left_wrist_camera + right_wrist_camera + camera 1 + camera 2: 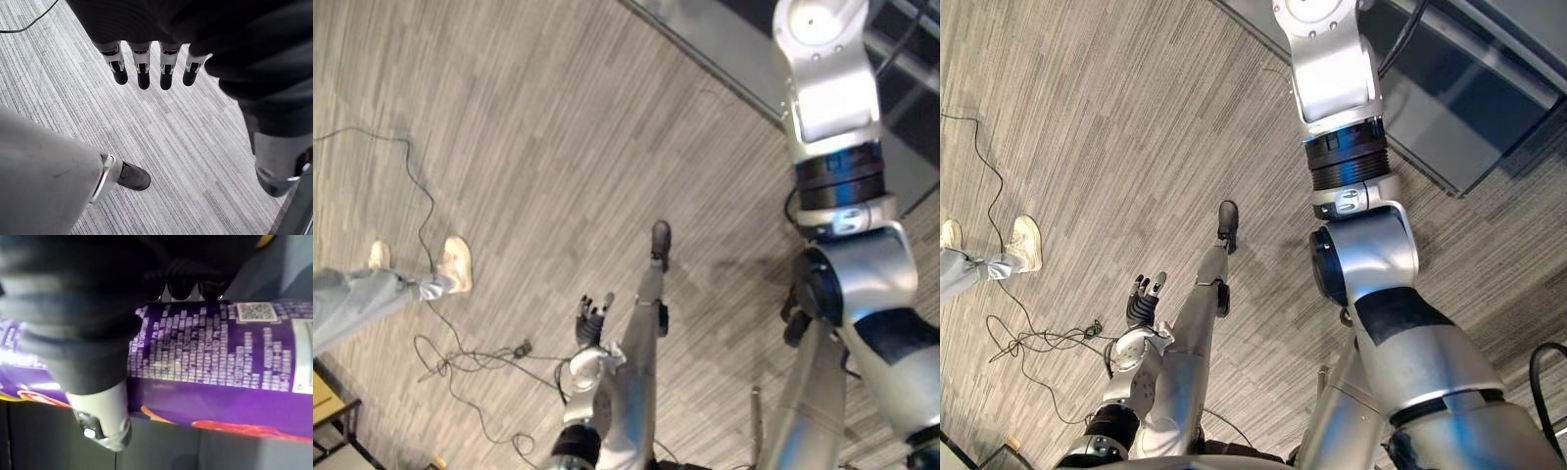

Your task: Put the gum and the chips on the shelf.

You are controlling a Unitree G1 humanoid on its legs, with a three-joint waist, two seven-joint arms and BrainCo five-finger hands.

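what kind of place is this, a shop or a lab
Most likely an indoor lab or test room, not a real shop: grey striped carpet, a person's shoes standing by, a dark shelf-like unit at the edge. The right hand grips a purple chips tube.

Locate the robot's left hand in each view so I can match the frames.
Left eye view: left hand, lower centre.
Right eye view: lower left.
Left wrist view: its straight fingers, over the striped floor.
Right wrist view: the right hand gripping the purple chips can.
Shared landmark: the person's white shoe, left of it in both eye views.
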